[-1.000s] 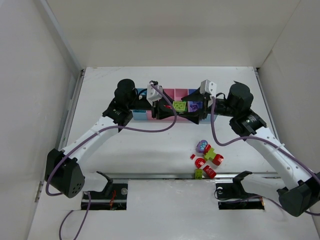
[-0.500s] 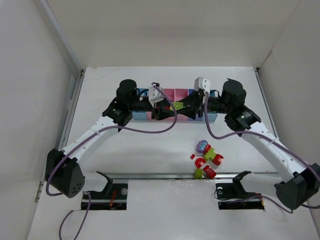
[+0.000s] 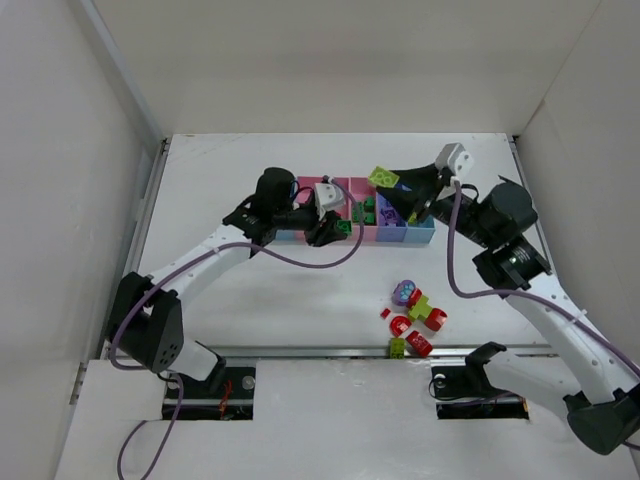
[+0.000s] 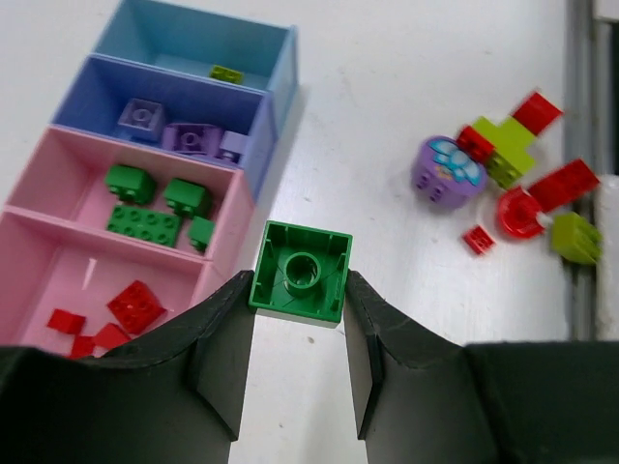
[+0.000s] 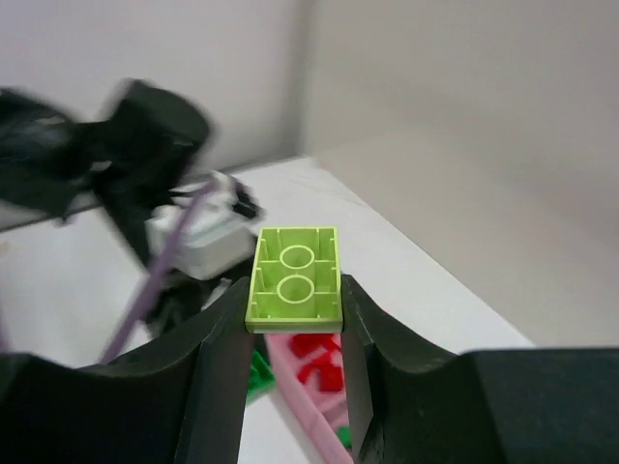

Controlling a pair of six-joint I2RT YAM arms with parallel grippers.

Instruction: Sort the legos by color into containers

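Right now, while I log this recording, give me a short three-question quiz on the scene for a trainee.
1. True or false: the left claw is shut on a green brick.
2. The brick held in the right claw is: A red, B yellow-green, C purple.
3. Fill in: the pink bin right beside the purple-blue bin holds only ___ bricks.
Key: 1 true; 2 B; 3 green.
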